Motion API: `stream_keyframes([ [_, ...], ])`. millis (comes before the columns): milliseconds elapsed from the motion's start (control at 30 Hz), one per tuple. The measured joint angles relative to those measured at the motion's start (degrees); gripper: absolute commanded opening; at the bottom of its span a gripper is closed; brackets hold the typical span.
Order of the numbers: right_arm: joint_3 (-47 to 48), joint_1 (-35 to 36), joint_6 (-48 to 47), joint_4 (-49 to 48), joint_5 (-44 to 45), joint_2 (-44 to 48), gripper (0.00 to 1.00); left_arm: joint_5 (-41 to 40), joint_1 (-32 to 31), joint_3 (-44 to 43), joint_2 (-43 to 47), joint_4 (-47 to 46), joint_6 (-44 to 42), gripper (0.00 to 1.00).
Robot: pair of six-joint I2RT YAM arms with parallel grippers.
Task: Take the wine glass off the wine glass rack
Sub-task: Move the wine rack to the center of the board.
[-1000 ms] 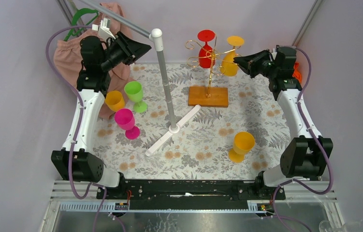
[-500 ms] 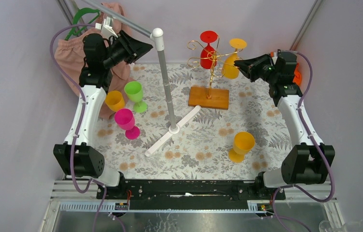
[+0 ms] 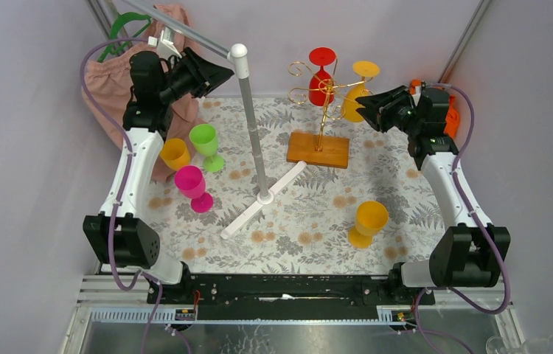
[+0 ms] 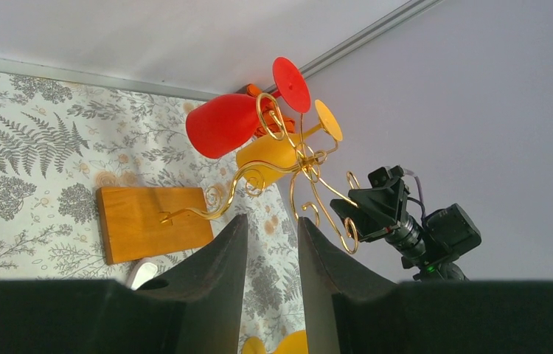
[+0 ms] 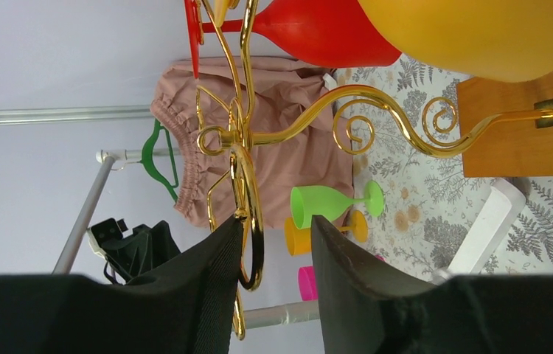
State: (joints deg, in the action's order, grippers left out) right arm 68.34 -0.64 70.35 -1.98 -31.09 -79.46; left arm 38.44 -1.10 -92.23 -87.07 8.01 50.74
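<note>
Right hand (image 3: 366, 107): fingers apart, holding nothing. It is in the upper right of the top view, level with the top of the wine glass rack (image 3: 323, 110) and pointing at it from the right. In its own camera one gold curl of the rack sits in the gap, close against one finger (image 5: 214, 251); can't tell if they touch.

Left hand (image 3: 222, 72): fingers apart, nothing between them. It is raised in the upper left of the top view, pointing toward the rack, and well apart from it.

The rack stands upright at the back centre of the desk (image 3: 310, 214). It has a thin gold post and a flat wooden base (image 3: 318, 150) resting on the leaf-print cloth.

Two glasses hang on the rack, bowls down and feet up:
- The red wine glass (image 3: 321, 81) hangs on the far side of the post.
- The yellow wine glass (image 3: 351, 103) hangs on the right side, just beside the right hand's fingertips.

Standing on the desk:
- A green glass (image 3: 203, 140), an orange glass (image 3: 175, 153) and a pink glass (image 3: 191, 183) are grouped at the left.
- Another yellow glass (image 3: 369, 220) stands lower right, well away from the rack.

A white pole stand (image 3: 251, 110) with a cross foot is left of the rack. A pink garment (image 3: 104, 81) on a green hanger is in the upper left corner.
</note>
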Motion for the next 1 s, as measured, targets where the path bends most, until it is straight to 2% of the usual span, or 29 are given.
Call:
stream_keyframes([
  [67,-0.4,0.0,-0.5,0.3,0.1,0.5,0.50,0.0,0.0,0.0,-0.2,0.0,0.0,0.38],
  [367,0.5,0.0,-4.4,5.3,0.7,3.7,0.51,0.2,0.0,0.1,-1.1,0.3,0.0,0.37],
  [700,12.9,0.0,-14.3,13.6,7.0,8.9,0.53,0.2,0.0,0.1,-3.0,0.3,0.0,0.36],
  [867,18.9,0.0,-18.9,15.5,10.6,5.8,0.53,0.4,0.0,1.0,-3.3,0.4,0.0,0.36],
  [1000,25.8,-0.3,-22.6,16.8,13.9,-1.5,0.52,0.5,0.0,1.2,-3.3,0.7,-0.1,0.37],
])
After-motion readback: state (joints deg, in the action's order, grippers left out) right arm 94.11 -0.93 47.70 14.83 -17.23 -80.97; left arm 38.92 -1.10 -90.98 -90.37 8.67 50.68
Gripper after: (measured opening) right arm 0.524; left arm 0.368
